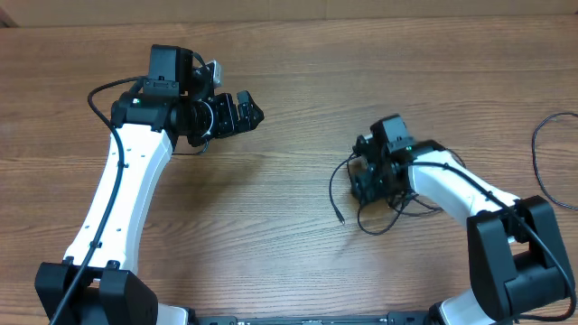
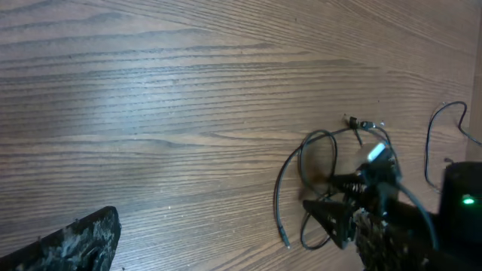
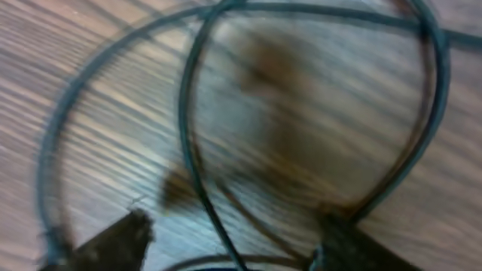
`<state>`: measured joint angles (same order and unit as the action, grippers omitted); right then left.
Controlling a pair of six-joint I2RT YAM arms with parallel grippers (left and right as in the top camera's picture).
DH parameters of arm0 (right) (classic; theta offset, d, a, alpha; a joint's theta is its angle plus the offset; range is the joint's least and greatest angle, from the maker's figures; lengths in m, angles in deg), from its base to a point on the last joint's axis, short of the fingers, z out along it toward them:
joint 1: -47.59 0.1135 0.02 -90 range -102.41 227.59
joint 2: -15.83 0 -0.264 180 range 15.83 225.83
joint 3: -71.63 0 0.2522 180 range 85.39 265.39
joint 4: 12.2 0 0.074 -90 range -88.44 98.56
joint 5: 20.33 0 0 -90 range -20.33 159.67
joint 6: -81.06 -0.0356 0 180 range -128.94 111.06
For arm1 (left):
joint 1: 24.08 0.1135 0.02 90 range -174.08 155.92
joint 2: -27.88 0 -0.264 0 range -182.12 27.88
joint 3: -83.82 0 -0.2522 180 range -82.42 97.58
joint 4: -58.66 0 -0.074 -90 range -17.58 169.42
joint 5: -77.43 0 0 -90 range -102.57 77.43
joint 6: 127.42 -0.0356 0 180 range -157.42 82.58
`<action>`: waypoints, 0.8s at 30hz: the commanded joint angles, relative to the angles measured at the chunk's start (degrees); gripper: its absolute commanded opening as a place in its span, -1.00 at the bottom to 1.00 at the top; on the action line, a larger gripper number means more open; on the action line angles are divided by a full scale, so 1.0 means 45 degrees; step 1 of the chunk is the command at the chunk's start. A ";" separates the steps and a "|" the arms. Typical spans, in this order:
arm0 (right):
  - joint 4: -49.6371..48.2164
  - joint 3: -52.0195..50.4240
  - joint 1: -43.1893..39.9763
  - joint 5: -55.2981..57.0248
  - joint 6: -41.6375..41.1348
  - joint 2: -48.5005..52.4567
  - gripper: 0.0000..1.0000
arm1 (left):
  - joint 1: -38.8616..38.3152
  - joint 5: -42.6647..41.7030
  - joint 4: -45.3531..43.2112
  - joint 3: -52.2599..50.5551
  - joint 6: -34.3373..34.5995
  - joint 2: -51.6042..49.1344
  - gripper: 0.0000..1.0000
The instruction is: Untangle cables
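The cables (image 1: 350,194) are thin black cords lying in loose, overlapping loops on the wooden table right of centre, with one plug end (image 1: 341,219) pointing toward the front. My right gripper (image 1: 366,181) sits low over the tangle. In the right wrist view its fingers (image 3: 233,245) are spread wide apart, with cable strands (image 3: 192,150) running between them and none pinched. My left gripper (image 1: 246,110) is open and empty, hovering at the back left, far from the cables. The left wrist view shows one of its fingers (image 2: 79,237), the cable loops (image 2: 301,169) and the right gripper (image 2: 350,214).
Another thin black cord (image 1: 540,153) curves along the table's right edge and also shows in the left wrist view (image 2: 433,143). Bare wood (image 1: 289,253) lies between the arms. Both arm bases stand at the front edge.
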<state>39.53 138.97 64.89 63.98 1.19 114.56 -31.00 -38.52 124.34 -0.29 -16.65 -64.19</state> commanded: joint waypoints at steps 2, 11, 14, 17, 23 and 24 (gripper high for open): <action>-0.0597 -0.0612 0.0000 0.0058 0.0141 -0.0121 -0.03 | -0.0049 -0.0102 -0.0015 0.0010 -0.0238 -0.0107 0.99; 0.0355 0.1462 -0.0175 -0.0665 -0.0962 -0.0466 -0.93 | -0.0049 -0.0102 -0.0015 0.0010 -0.0238 -0.0107 0.99; 0.1783 0.3803 -0.0287 -0.0646 -0.0899 -0.0942 -0.93 | -0.0049 -0.0102 -0.0015 0.0010 -0.0238 -0.0107 0.99; 0.2715 0.6363 -0.0432 -0.0457 -0.0811 -0.1282 -0.93 | -0.0049 -0.0102 -0.0015 0.0010 -0.0238 -0.0107 0.99; 0.3215 1.0049 -0.1127 -0.0364 -0.0816 -0.1418 -0.92 | -0.0049 -0.0102 -0.0015 0.0010 -0.0238 -0.0107 0.99; 0.3337 1.0559 -0.1350 -0.0369 -0.0821 -0.1418 -0.93 | -0.0049 -0.0102 -0.0015 0.0010 -0.0238 -0.0107 0.99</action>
<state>53.21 181.66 60.98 62.18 -1.91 109.52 -31.00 -38.52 124.34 -0.32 -16.65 -64.19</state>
